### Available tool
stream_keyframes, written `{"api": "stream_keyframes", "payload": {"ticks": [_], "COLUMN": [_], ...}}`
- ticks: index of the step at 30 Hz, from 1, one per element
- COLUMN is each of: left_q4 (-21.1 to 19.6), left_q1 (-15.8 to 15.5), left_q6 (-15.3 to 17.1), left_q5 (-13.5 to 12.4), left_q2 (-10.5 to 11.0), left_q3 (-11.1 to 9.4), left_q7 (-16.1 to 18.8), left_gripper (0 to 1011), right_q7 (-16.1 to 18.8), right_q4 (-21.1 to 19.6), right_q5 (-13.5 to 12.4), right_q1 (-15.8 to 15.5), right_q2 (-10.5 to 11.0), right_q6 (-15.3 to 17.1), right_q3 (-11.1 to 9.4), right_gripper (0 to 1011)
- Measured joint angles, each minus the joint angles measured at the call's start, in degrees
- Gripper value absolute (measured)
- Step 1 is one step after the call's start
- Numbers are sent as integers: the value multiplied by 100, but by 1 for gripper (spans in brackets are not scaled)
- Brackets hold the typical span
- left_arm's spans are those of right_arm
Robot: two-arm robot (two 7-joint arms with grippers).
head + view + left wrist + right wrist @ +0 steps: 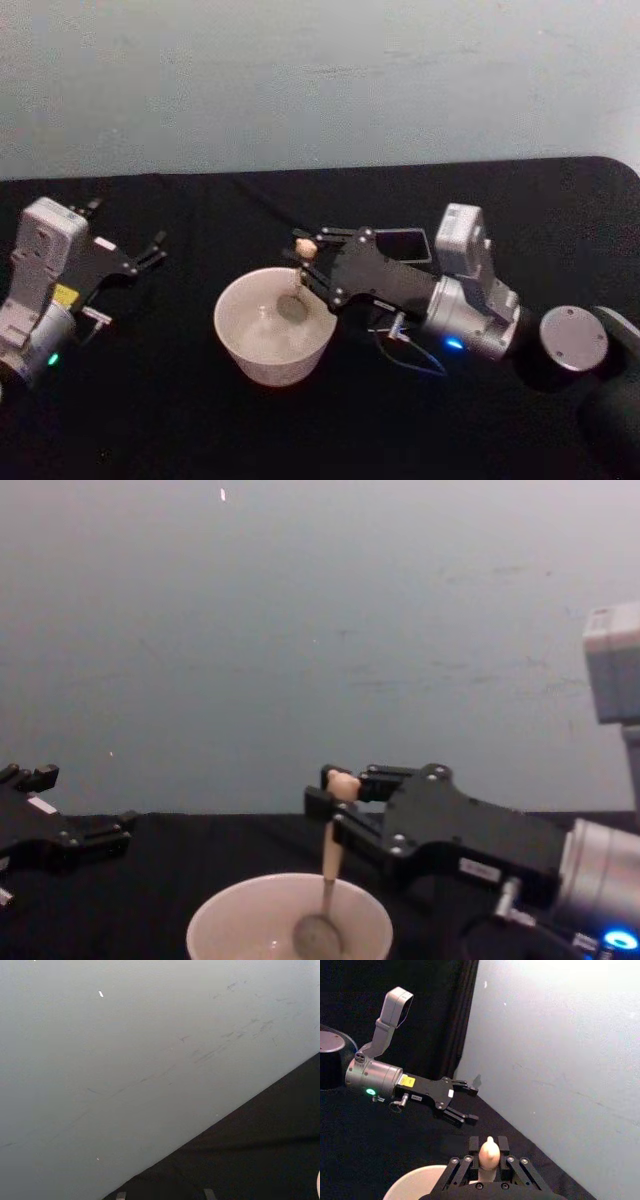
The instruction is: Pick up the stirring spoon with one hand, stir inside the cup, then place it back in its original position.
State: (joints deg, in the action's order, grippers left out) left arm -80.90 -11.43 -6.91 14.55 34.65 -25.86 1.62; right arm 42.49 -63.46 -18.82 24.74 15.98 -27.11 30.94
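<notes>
Stirring looks to be the step in hand. Your right end effector (pixel 312 262) is clenched on the beige handle of the stirring spoon (pixel 328 872), just under the bear head. The spoon hangs nearly upright, with its metal bowl down inside the cup (pixel 272 366), a little to the right of the cup's centre.

Make small, slow circles and hold them well inside the thin rim. The cup stands loose on the black tabletop (pixel 150 420) with nothing bracing it, so a push on its wall would likely slide or tip it. Carry the spoon's bowl low, but do not press it onto the cup's floor. The grip sits high on a thin handle, and a snag below could twist the spoon between the fingers. You cannot tell from these views whether the cup holds any liquid, so stir as if it could splash.

Watch your lower finger, which reaches over the cup's far-right rim in the head view. Give it height before you widen the circle.

The dark holder (pixel 405 232) stands just behind the right end effector, right of the cup. Drive the circles with small wrist motion, so the forearm stays off it. That also leaves you a short, straight lift to return the spoon there.

The left end effector (pixel 145 257) hangs released, fingers spread, well to the left of the cup, and needs no part in this.
</notes>
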Motion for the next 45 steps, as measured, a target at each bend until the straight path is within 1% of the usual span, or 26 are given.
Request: {"api": "stream_keyframes", "payload": {"ticks": [4,10,13,17,22,25,29,36,40,45], "left_q4": [0,0,0,0,0,0,0,0,0,0], "left_q1": [0,0,0,0,0,0,0,0,0,0], "left_q6": [0,0,0,0,0,0,0,0,0,0], "left_q5": [0,0,0,0,0,0,0,0,0,0], "left_q2": [0,0,0,0,0,0,0,0,0,0], "left_q3": [0,0,0,0,0,0,0,0,0,0], "left_q7": [-1,0,0,0,0,0,0,0,0,0], "left_gripper": [1001,1001,1001,1001,1001,1001,1001,1001,1001,1001], "right_q7": [73,237,311,359,390,350,256,29,-79,-141], "right_q4": [-290,-671,-786,-851,-851,-719,-530,-139,-12,22], "right_q5": [-154,-334,-376,-411,-443,-440,-411,-292,-251,-224], "right_q1": [-168,-387,-459,-494,-488,-403,-276,-36,36,54], "right_q2": [183,405,468,483,401,274,123,-118,-178,-182], "right_q6": [118,257,304,344,372,376,377,367,371,445], "right_q3": [-59,-51,7,76,195,256,286,257,196,141], "right_gripper": [215,215,215,215,215,215,215,215,215,214]}}
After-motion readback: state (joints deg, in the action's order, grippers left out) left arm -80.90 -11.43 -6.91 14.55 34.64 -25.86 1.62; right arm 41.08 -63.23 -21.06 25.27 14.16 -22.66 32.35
